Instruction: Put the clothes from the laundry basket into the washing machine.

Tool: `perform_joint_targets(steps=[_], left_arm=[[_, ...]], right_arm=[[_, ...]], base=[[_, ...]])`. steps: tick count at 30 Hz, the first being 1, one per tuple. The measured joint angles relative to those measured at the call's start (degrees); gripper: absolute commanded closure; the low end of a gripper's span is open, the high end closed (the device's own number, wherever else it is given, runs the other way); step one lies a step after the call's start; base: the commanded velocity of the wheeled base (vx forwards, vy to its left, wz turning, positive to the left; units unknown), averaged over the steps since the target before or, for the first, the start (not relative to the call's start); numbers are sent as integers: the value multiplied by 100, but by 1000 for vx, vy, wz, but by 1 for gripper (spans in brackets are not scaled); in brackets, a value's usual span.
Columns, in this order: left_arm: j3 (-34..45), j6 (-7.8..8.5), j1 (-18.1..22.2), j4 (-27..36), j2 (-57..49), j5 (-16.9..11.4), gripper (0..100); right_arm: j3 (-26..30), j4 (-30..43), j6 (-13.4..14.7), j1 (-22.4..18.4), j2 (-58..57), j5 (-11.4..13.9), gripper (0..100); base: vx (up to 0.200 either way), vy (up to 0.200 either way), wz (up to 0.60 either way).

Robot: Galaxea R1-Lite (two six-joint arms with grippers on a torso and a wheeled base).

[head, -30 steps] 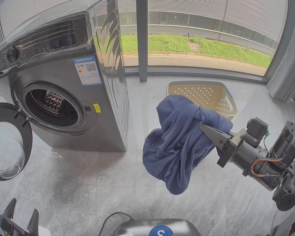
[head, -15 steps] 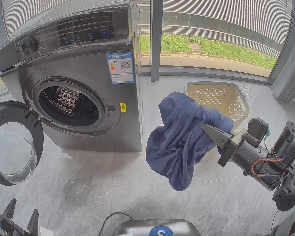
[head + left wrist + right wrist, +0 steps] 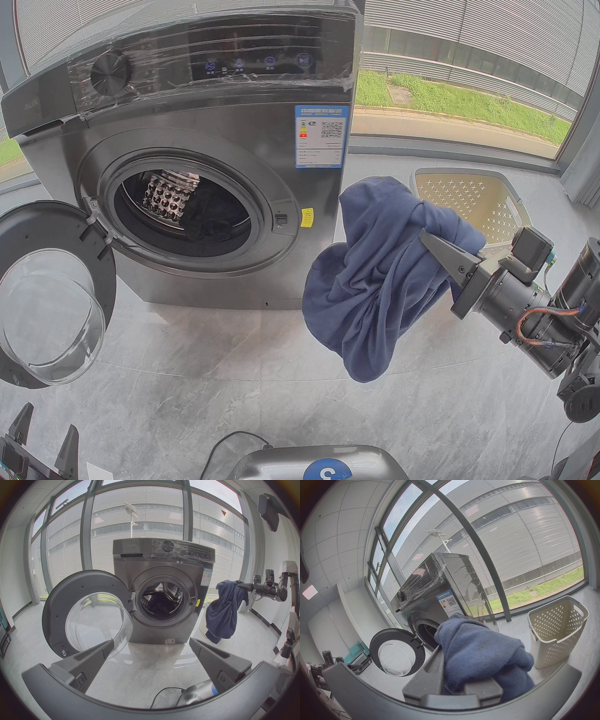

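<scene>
The blue garment hangs in the air from the right end effector, whose fingers are clamped on a bunched fold near its top. Its long axis runs downward: the cloth humps over the fingers, then drapes in loose folds to a narrow lowest tip that points at the floor without touching it. It hangs between the washing machine and the cream laundry basket, just off the machine's front right corner. The basket stands upright on the floor behind the garment. The machine's round door is swung wide open to the robot's left, and dark clothing lies inside the drum. The left end effector sits low, well apart from the garment, its fingers spread and holding nothing.
</scene>
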Motion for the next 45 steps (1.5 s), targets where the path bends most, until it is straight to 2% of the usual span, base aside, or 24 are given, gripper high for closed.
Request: perform_joint_targets(steps=[17, 23, 45], left_arm=[[0, 9, 6, -2, 0, -2, 0], [0, 0, 0, 0, 0, 0, 0], [0, -11, -16, 0, 0, 0, 0]], right_arm=[[-105, 1, 24, -306, -22, -13, 100], [-99, 4, 27, -308, -22, -11, 100], [-96, 4, 30, -319, -22, -9, 100]], base=[[-176, 0, 0], [0, 0, 0], [0, 200, 0]])
